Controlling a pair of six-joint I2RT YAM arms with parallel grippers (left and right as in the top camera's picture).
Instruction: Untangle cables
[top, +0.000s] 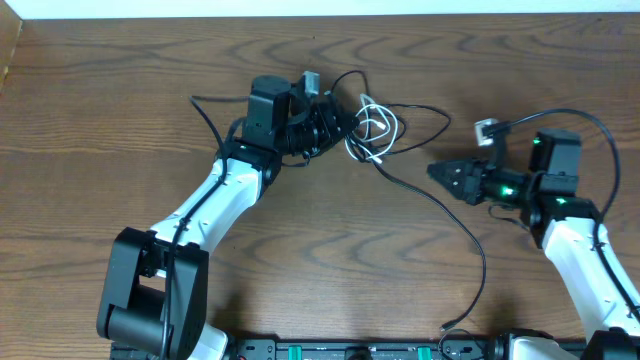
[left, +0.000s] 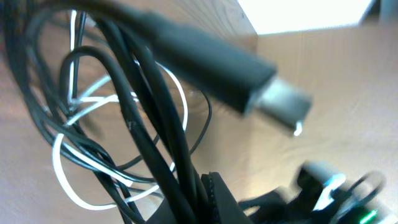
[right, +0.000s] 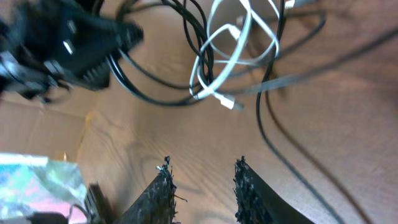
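Note:
A tangle of black cables (top: 330, 120) and one white cable (top: 376, 130) hangs over the table's far middle. My left gripper (top: 318, 122) is shut on a bunch of the black cables (left: 180, 162). A black USB plug with a silver end (left: 273, 96) sticks up close to the left wrist camera. One long black cable (top: 450, 215) trails from the tangle to the front edge. My right gripper (top: 440, 172) is open and empty, right of the tangle, pointing at it. In the right wrist view the white cable (right: 233, 50) lies ahead of its fingers (right: 202, 171).
A small silver-and-black camera sits on the right arm, with a black cable looping behind it. A thin black cable (top: 205, 105) curves out to the left of the left arm. Bare wooden table (top: 330, 270) fills the middle and front.

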